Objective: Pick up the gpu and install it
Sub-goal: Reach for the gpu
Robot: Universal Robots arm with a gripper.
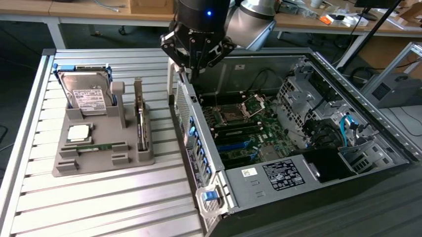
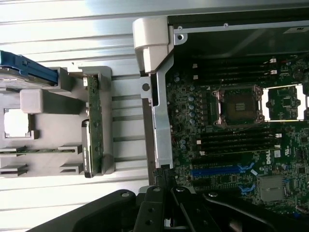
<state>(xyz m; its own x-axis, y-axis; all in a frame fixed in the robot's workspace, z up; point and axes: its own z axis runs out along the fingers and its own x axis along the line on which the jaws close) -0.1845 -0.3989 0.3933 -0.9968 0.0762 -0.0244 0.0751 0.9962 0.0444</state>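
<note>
The gpu (image 1: 140,118) stands edge-on in a slot along one side of the grey holder (image 1: 99,160), on the side nearest the computer case. It is a thin dark card with a metal edge. In the wrist view the gpu (image 2: 92,128) is a narrow green-and-silver strip. My gripper (image 1: 193,74) hangs above the back end of the case's side wall, to the exterior view's right of the gpu and apart from it. Its fingers (image 2: 161,181) are shut together with nothing between them, over the case wall.
The open computer case (image 1: 369,128) lies on its side with the motherboard (image 1: 244,128) and an empty CPU socket (image 2: 240,104) exposed. The holder also carries a hard drive (image 1: 89,96), a CPU (image 1: 79,132) and a RAM stick (image 1: 99,147). Ribbed metal table (image 1: 99,207) all round.
</note>
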